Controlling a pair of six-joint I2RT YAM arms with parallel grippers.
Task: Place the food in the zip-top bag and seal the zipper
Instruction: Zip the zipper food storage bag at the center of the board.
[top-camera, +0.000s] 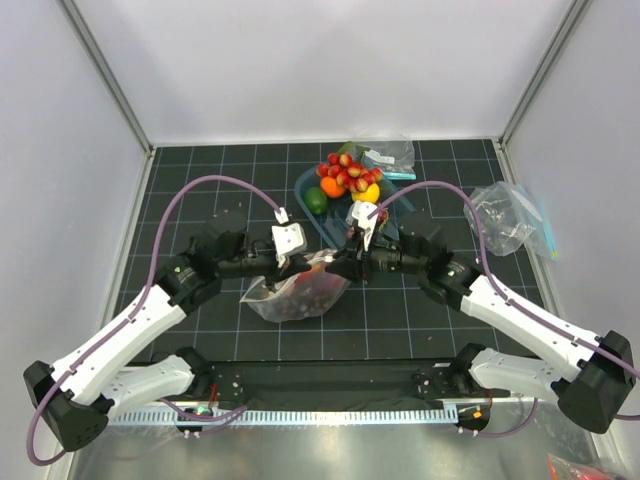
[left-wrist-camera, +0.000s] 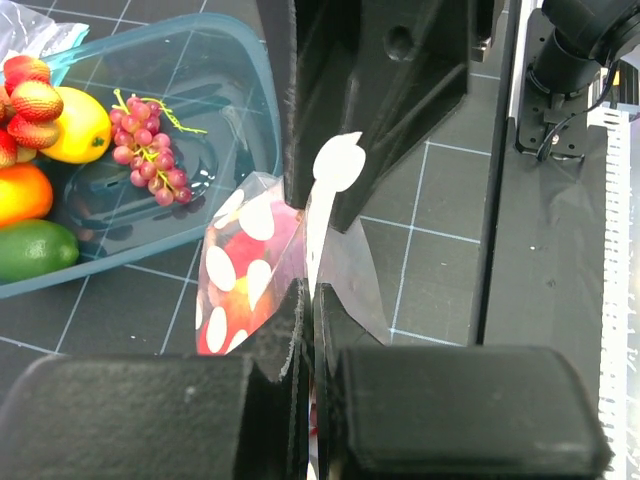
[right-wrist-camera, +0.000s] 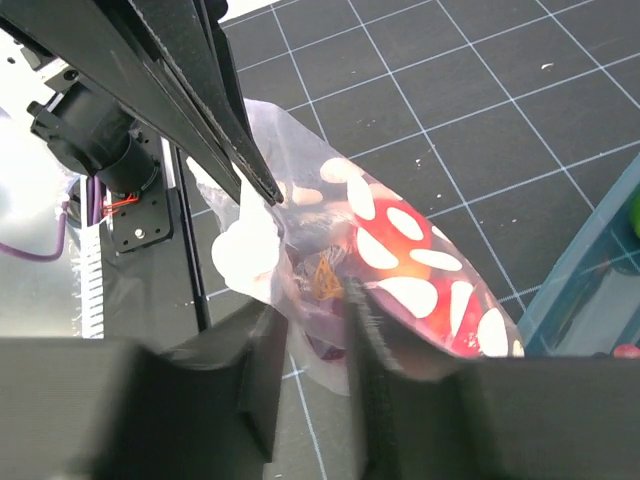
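Between the two arms, low over the counter (top-camera: 200, 190) and just in front of the blue tray (left-wrist-camera: 250, 110), the dotted zip-top bag (top-camera: 295, 295) hangs with food inside; a red tomato (right-wrist-camera: 372, 248) shows through the film. Your left hand (left-wrist-camera: 310, 300) is clamped fully closed on a thin fold of the bag near its mouth. Your right hand (right-wrist-camera: 315, 305) has its fingers partly apart, with film lying loose in the gap and nothing gripped, so the load appears to hang from that one left pinch. That is the main risk: the film is slick and the food is heavy for it, so a quick move could pull the fold free and drop the bag. I cannot tell whether the zipper is pressed shut along its full length. If part of it gapes, tilting the mouth downward could let the tomato roll out. The two hands also sit very near each other, so closing or sliding the right one carelessly could knock the left or catch bag wall below the strip.
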